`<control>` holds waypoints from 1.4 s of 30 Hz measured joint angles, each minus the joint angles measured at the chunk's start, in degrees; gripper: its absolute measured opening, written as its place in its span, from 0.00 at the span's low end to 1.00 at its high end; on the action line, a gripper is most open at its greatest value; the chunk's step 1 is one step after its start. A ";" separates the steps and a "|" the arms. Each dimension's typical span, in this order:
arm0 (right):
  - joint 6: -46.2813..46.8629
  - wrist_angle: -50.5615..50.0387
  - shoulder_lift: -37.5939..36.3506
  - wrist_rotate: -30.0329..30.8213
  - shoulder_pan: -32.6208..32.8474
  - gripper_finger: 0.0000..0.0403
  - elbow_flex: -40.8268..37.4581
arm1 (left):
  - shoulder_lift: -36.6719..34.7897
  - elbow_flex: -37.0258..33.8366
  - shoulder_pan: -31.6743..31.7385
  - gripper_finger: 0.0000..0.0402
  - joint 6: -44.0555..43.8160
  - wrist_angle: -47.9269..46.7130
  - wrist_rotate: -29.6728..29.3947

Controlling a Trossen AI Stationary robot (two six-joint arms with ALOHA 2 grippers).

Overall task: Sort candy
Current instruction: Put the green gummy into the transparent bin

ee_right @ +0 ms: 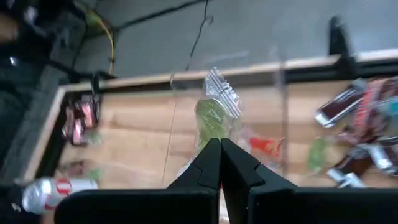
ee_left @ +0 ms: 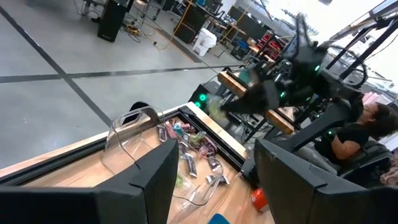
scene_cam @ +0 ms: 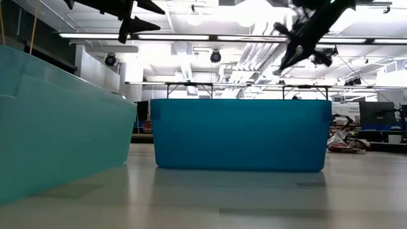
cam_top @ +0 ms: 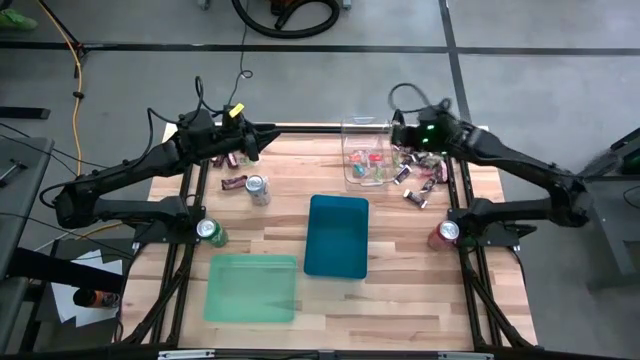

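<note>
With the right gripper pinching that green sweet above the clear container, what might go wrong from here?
1. The right gripper holds the green candy only by its lower edge; it may slip out in transit.
2. It hangs over the clear container, which already holds sweets; a drop there would mix it back in.
3. The left gripper, open, sits at the same far edge; the arms might crowd each other if both move inward.
</note>
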 joint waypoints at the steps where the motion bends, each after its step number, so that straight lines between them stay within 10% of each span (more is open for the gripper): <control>1: 0.15 0.21 1.86 0.00 1.09 0.00 -0.06 | 0.00 0.00 0.00 0.49 -0.01 0.15 -0.02; 14: -2.47 0.41 18.39 -1.03 5.09 0.03 -0.18 | 0.00 0.04 0.00 0.49 -0.31 0.14 -0.11; 25: -6.09 3.66 15.38 -6.85 5.09 0.45 -0.18 | 0.00 0.41 0.00 0.49 -2.62 -0.41 -0.24; 35: -6.50 12.97 12.53 -9.73 4.47 0.59 -0.18 | 16.56 22.06 8.86 0.47 5.91 -51.06 -12.84; 42: -5.98 13.92 12.66 -12.53 4.21 0.59 -0.18 | 27.59 19.91 17.30 0.47 14.39 -58.83 -13.62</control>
